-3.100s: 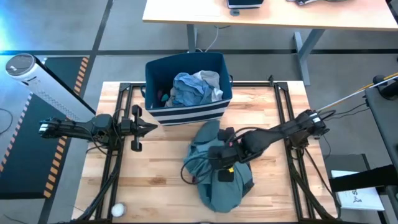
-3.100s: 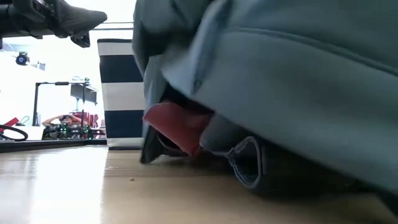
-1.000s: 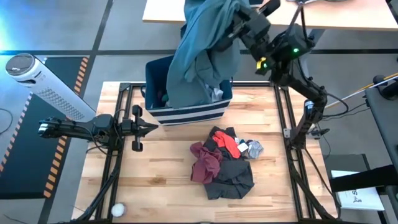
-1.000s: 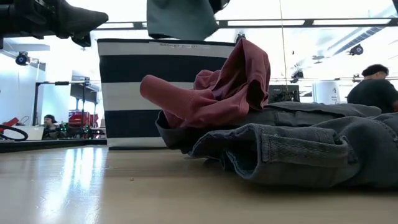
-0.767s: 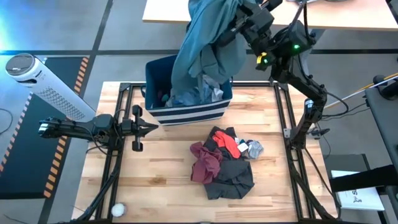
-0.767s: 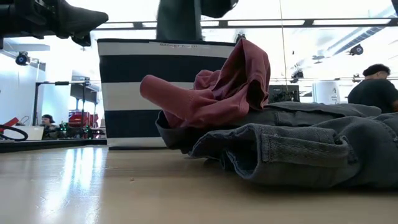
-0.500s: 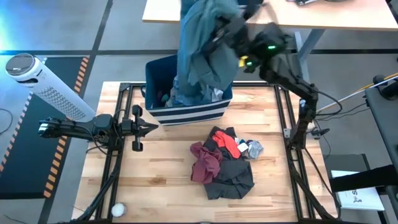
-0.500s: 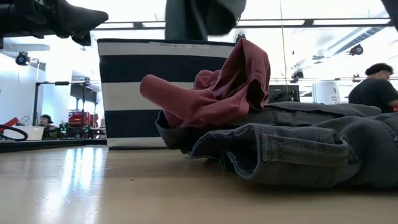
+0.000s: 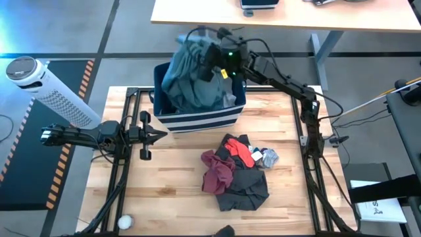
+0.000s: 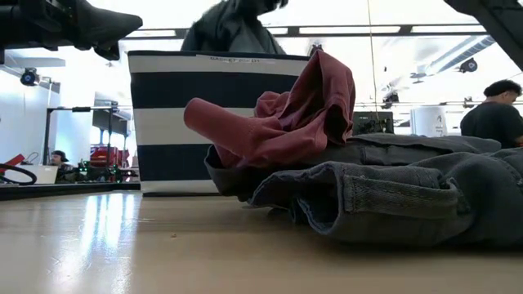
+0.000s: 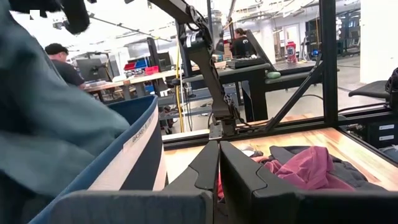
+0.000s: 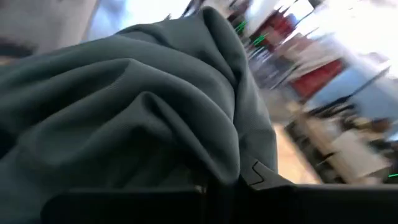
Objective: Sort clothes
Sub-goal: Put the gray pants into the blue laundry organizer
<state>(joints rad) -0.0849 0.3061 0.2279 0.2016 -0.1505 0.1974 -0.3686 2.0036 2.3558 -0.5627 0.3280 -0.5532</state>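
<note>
high overhead; low tabletop; both show bin.

Grey concrete floor surrounds the light wooden butcher-block worktable. A second pale wooden desk on grey metal legs stands beyond it. Long ceiling light strips brighten the workshop; a person in dark clothing stands behind.

The wooden table carries a striped bin at its far edge; just in front of the bin lies a heap of clothes.
</note>
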